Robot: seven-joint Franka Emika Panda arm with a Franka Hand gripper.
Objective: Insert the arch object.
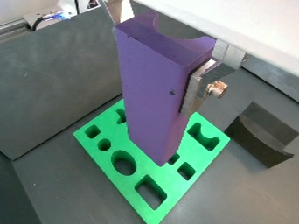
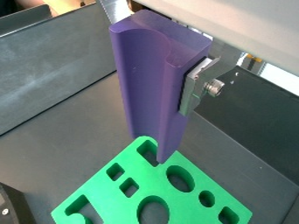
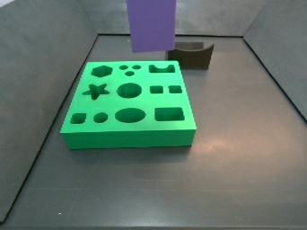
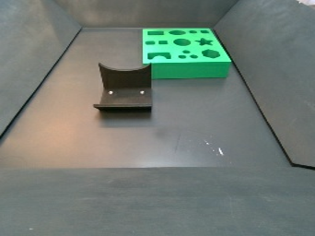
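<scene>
1. Gripper [image 1: 197,87] above the green board, clamped on a tall purple rectangular block [image 1: 155,87]; one flat silver finger plate [image 1: 201,80] visible pressed to the block's side in both wrist views, opposite finger hidden behind the block.
2. Same gripper [image 2: 193,83] and purple block [image 2: 158,79] held upright, lower end hanging over the board's edge region, not touching as far as can be told.
3. Flat bright green plastic board with shaped cutouts [image 1: 103,131] lying on the dark grey floor; cutouts include star, circles, hexagon, rectangles, arch shape.
4. Board [image 3: 84,135] in a side view with the purple block [image 3: 153,25] hanging over its far edge; gripper itself out of frame there.
5. Small dark brown-grey arch object with semicircular notch [image 3: 192,55] resting on the floor just beyond the board's far right corner, apart from the board, notch facing up.
6. Arch object [image 4: 123,88] also seen in a side view, in front of the board [image 4: 185,67], near but not touching.
7. Arch object [image 1: 265,131] on the floor beside the board in a wrist view, untouched, well clear of the gripper.
8. Dark grey enclosure floor [image 4: 160,138] with low walls around.
</scene>
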